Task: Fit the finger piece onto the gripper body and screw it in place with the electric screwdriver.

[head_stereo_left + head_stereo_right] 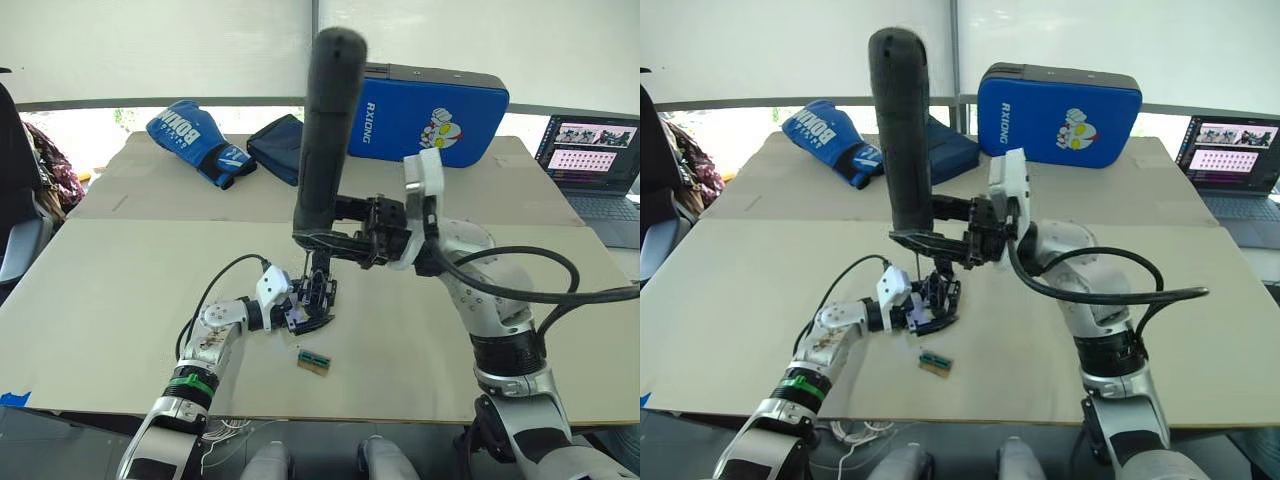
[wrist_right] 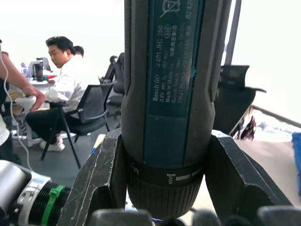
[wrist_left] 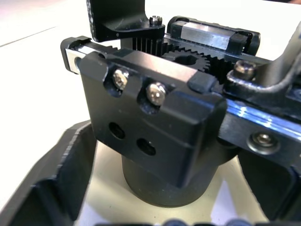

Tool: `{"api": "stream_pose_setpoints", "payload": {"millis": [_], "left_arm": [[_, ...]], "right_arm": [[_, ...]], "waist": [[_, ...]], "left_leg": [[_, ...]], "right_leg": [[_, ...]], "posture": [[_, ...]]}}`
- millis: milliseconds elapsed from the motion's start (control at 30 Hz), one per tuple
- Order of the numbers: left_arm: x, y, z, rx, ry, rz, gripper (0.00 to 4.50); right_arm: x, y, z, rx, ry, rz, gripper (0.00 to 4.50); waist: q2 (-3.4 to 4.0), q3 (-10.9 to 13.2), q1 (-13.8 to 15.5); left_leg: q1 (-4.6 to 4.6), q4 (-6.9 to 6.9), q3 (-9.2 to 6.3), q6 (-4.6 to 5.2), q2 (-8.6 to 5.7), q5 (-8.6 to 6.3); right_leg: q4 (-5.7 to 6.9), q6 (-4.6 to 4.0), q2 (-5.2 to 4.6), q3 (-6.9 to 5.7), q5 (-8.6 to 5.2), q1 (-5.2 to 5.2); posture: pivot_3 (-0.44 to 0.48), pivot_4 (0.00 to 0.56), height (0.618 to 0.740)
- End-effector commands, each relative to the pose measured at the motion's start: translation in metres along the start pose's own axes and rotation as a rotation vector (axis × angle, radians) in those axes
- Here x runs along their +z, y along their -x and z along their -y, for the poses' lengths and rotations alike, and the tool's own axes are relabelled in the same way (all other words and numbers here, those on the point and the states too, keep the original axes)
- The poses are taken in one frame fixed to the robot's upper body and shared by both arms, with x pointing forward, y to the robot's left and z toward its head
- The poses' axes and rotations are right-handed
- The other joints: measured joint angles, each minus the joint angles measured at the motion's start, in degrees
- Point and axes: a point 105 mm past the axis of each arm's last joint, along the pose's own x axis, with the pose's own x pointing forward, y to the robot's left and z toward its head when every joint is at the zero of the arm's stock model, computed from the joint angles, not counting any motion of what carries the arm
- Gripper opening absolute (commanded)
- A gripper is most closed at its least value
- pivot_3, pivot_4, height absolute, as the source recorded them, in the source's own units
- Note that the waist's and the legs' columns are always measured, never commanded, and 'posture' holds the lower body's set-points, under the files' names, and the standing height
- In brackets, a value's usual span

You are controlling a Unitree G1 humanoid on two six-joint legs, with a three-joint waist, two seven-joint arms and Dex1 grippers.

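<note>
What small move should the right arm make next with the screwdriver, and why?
Probably ease the electric screwdriver up and away to the right, clear of the gripper body. The right gripper holds it upright, its thin bit clear of the gripper body, which the left gripper has released on the table. The bit sits in no screw head.

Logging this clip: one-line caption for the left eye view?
Right gripper holds the electric screwdriver upright over the gripper body, which the left gripper has released on the table.
</note>
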Motion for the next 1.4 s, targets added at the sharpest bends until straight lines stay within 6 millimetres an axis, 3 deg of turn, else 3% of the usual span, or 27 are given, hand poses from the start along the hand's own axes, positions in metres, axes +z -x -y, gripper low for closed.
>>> {"api": "stream_pose_setpoints", "payload": {"millis": [33,300,400,533,733,867,1067,1233,1400], "left_arm": [[-0.004,0.017,-0.005,0.027,0.012,-0.015,4.48],[-0.002,0.068,-0.007,0.012,0.008,-0.034,4.48],[-0.009,0.100,-0.012,0.027,0.008,-0.086,4.48],[-0.003,0.142,-0.006,-0.027,-0.010,-0.084,4.48],[0.015,0.167,0.003,-0.074,-0.084,-0.061,4.48],[0.024,0.160,0.013,-0.135,-0.099,-0.054,4.48],[0.032,0.121,0.043,-0.318,-0.147,-0.049,4.48],[0.020,0.095,0.060,-0.396,-0.129,-0.080,4.48],[0.005,0.073,0.065,-0.400,-0.127,-0.118,4.48]], "right_arm": [[0.034,0.007,-0.004,0.008,0.110,0.084,1.92],[0.042,0.042,-0.008,-0.069,0.119,0.016,1.92],[0.034,0.070,-0.010,-0.132,0.126,-0.082,1.92],[0.027,0.113,-0.014,-0.252,0.124,-0.193,1.92],[0.017,0.144,-0.031,-0.330,0.120,-0.296,1.92],[0.018,0.137,-0.037,-0.327,0.118,-0.266,1.92],[0.018,0.090,-0.052,-0.214,0.089,-0.148,1.92],[0.003,0.058,-0.067,-0.105,0.043,-0.103,1.92],[-0.013,0.039,-0.072,-0.027,0.032,-0.081,1.92]], "waist": [[0.00,0.0,-0.2],[0.00,0.0,-1.3],[-0.03,0.0,-1.2],[-0.03,0.1,-1.1],[-0.03,0.1,-0.6],[-0.02,0.1,-0.6],[-0.02,0.1,-0.3],[-0.03,0.1,-0.2],[-0.03,0.1,-0.1]], "left_leg": [[0.00,0.00,0.00,0.00,0.00,0.00],[0.00,-0.20,0.01,0.00,0.08,0.00],[0.00,-0.19,0.02,0.00,0.08,0.00],[-0.08,-0.20,0.05,0.00,0.05,0.00],[-0.06,-0.21,0.09,0.00,0.12,0.00],[-0.01,-0.20,0.14,0.00,0.14,0.00],[-0.03,-0.20,0.15,0.00,0.15,0.00],[-0.04,-0.19,0.12,0.00,0.13,0.00],[-0.04,-0.13,0.12,0.00,0.11,0.00]], "right_leg": [[0.00,0.00,0.00,0.00,0.00,0.00],[-0.07,-0.02,0.01,0.02,-0.01,-0.08],[-0.10,-0.01,0.01,0.01,-0.01,-0.05],[-0.18,0.00,-0.04,0.01,-0.02,-0.08],[-0.18,0.01,-0.02,0.02,-0.03,-0.07],[-0.17,0.01,-0.02,0.05,-0.03,-0.05],[-0.18,0.01,-0.01,0.05,-0.03,-0.05],[-0.18,0.01,0.02,0.05,-0.03,-0.04],[-0.18,0.01,0.03,0.04,-0.03,-0.02]], "posture": [[0.000,0.150,0.740],[0.000,0.150,0.740],[0.000,0.150,0.740],[0.000,0.150,0.740],[0.000,0.150,0.740],[0.000,0.150,0.740],[0.000,0.150,0.740],[0.000,0.150,0.740],[0.000,0.150,0.740]]}}
